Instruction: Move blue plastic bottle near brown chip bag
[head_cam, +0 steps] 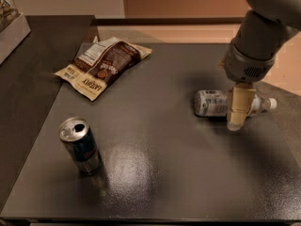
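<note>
**A:** Where's the gripper?

**B:** The gripper is tan and hangs from a grey robot arm that comes in at top right. It points down at the dark table, over its right side.

**A:** Open or closed?

**B:** Open, though from this angle it reads as one tan block.

**A:** And the blue plastic bottle?

**B:** The blue plastic bottle lies on its side, right behind the gripper as the camera sees it. Its labelled body sticks out to the gripper's picture-left, and its neck w/ white cap to the gripper's picture-right. The gripper crosses the bottle's middle, and its tip ends a bit lower in the view than the bottle's near edge. Whether the two touch, can't tell.

**A:** The brown chip bag?

**B:** The brown chip bag lies flat, well apart from the gripper. It's far to the gripper's picture-left and farther from the camera, near the table's back-left corner. A white nutrition label faces up at the bag's far end.

**A:** Anything else?

**B:** A blue-silver drink can stands upright w/ its top showing. It's far to the gripper's picture-left and nearer the camera, approx. below the bag in the view. Past the table's left edge is a second dark surface.
</note>
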You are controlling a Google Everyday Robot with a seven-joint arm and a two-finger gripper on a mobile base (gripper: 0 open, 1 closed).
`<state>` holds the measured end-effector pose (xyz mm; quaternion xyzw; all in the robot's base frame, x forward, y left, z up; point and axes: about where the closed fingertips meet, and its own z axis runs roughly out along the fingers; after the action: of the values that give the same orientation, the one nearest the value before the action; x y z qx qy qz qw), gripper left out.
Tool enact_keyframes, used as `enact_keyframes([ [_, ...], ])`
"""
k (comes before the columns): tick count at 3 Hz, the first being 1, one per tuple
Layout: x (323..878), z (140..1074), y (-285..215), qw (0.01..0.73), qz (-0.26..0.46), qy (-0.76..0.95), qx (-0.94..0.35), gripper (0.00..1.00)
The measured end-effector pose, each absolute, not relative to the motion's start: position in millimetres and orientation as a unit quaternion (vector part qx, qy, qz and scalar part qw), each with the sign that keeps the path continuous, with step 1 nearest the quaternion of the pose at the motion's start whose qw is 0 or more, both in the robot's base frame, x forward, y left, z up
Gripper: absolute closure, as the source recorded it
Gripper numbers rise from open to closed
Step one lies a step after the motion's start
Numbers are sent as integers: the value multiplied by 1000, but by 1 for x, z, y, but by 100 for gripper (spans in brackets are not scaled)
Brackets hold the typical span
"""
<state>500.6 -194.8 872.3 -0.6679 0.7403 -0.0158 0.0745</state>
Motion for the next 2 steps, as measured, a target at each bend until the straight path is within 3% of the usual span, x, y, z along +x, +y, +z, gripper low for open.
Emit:
enact_keyframes([
  [2, 504, 852, -205, 60, -11, 746, -663, 31],
])
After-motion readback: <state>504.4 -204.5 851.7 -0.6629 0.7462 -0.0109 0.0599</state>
